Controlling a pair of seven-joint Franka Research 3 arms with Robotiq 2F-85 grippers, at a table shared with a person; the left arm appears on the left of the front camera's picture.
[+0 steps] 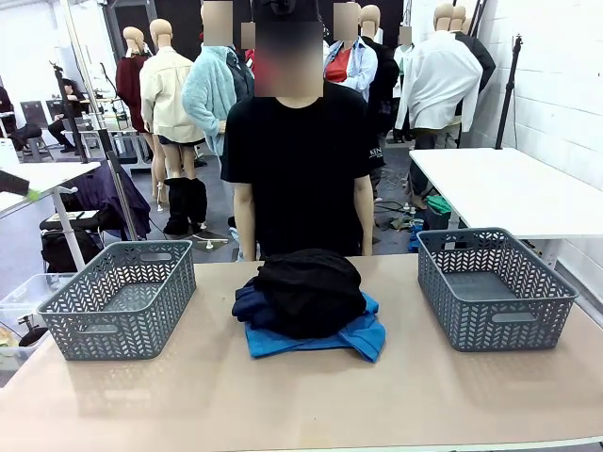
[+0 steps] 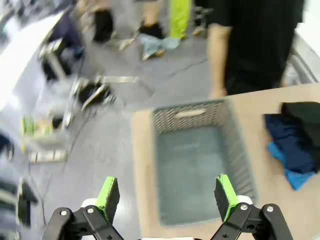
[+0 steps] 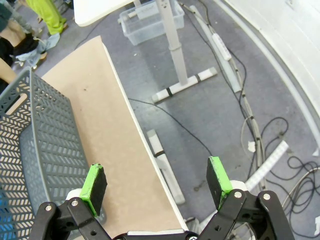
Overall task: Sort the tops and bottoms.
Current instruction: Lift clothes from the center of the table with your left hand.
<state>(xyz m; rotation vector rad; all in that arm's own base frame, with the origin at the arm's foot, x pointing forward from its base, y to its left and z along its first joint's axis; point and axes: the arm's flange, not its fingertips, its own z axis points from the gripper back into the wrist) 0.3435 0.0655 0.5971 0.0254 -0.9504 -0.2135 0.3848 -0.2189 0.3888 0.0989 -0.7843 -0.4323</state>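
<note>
Clothes pile sits in the middle of the table, between the two grey baskets and touching neither. Black garment is on top. Bright blue garment is at the bottom, sticking out on the robot's side. Navy garment shows at the pile's left edge. Left basket is near the table's left edge and right basket is near the right edge, both upright and well apart from the pile.

Person in a black T-shirt stands at the far side, right behind the pile, arms down. The hands are hidden below the table edge.

Left gripper: jaws spread wide, clamped on nothing. It hangs above the outer end of the left basket, one pad over the floor and the other over the basket. The wrist picture is blurred; the pile is at its right edge.

Right gripper: jaws also wide apart, gripping nothing. It is over the table's right-hand edge, just beside the right basket, with the floor and cables below.
</note>
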